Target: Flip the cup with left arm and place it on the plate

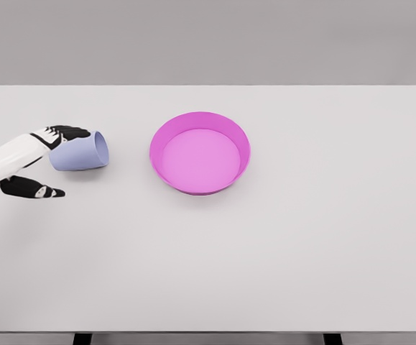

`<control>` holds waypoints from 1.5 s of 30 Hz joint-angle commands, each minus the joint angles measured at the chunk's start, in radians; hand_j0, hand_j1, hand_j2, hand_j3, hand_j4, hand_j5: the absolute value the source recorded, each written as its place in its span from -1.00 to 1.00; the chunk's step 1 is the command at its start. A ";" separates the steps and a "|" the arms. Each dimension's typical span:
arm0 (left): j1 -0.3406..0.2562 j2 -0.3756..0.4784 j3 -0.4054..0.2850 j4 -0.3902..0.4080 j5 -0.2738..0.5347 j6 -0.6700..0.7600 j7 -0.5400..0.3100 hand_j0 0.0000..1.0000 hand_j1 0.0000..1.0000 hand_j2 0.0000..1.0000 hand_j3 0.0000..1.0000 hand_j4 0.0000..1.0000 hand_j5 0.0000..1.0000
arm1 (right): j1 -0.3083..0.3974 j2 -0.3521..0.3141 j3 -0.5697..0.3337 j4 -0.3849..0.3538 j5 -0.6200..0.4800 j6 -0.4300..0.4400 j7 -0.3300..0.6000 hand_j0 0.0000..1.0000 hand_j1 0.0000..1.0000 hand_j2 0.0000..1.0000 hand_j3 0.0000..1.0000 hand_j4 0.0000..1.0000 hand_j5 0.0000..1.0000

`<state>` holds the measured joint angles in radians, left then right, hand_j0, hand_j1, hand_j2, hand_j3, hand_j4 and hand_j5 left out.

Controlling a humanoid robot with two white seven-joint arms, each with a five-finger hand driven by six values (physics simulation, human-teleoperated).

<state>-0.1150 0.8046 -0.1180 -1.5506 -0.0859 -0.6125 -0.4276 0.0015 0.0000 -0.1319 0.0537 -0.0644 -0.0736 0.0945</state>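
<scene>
One left hand [41, 162], fingers spread beside toppled cup [80, 152]; plate [200, 152] near on tabletop [301, 237].

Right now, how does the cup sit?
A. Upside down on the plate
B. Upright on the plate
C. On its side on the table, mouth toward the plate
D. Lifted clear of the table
C: the cup lies on its side on the table, left of the plate and apart from it, open mouth facing the plate, with the left hand at its closed end.
</scene>
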 commanded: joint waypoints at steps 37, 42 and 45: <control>-0.396 0.019 -0.483 0.259 0.242 0.404 -0.010 1.00 1.00 1.00 1.00 1.00 1.00 | 0.000 0.000 0.000 0.000 0.000 0.000 -0.001 1.00 1.00 1.00 1.00 1.00 1.00; -0.402 0.019 -0.485 0.254 0.242 0.402 -0.010 1.00 1.00 1.00 1.00 1.00 1.00 | 0.000 0.000 0.000 0.000 0.000 0.000 0.001 1.00 1.00 1.00 1.00 1.00 1.00; -0.403 0.019 -0.491 0.254 0.242 0.404 -0.010 1.00 1.00 1.00 1.00 1.00 1.00 | 0.000 0.000 0.000 0.000 0.000 0.000 -0.001 1.00 1.00 1.00 1.00 1.00 1.00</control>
<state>-0.5185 0.8230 -0.6048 -1.2953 0.1521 -0.2110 -0.4375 0.0015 0.0000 -0.1319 0.0537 -0.0644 -0.0736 0.0943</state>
